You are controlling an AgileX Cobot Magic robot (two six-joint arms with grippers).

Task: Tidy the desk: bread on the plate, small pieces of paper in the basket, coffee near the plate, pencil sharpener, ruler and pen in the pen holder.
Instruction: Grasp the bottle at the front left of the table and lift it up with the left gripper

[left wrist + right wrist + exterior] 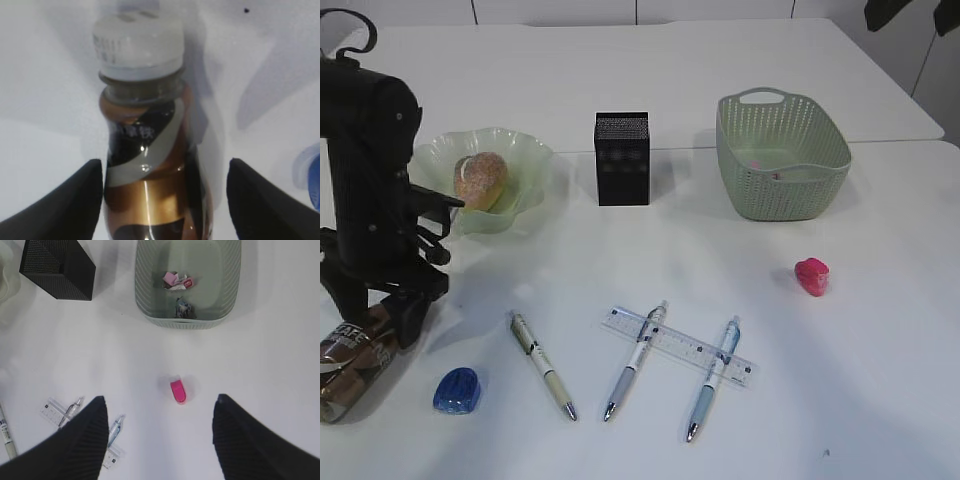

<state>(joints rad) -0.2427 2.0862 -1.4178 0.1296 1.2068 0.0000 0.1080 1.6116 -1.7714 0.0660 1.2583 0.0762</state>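
The left end effector [162, 200] stands spread around the lying coffee bottle [145, 165], its fingers not touching it. The right end effector [160, 440] hangs spread above the pink sharpener [178, 391]. Bread [480, 180] sits on the plate [525, 160].

The right gripper [160, 440] hung above the white table [280, 365] with its two dark fingers [75, 445] spread wide and nothing between them. A pink pencil sharpener [178, 391] lay just ahead of the gap. Beyond it stood the green basket [145, 300] holding small pieces of paper [176, 282]. The black pen holder [57, 267] stood upper left. A clear ruler [55, 411] and a pen [116, 430] lay lower left, partly hidden by the finger.
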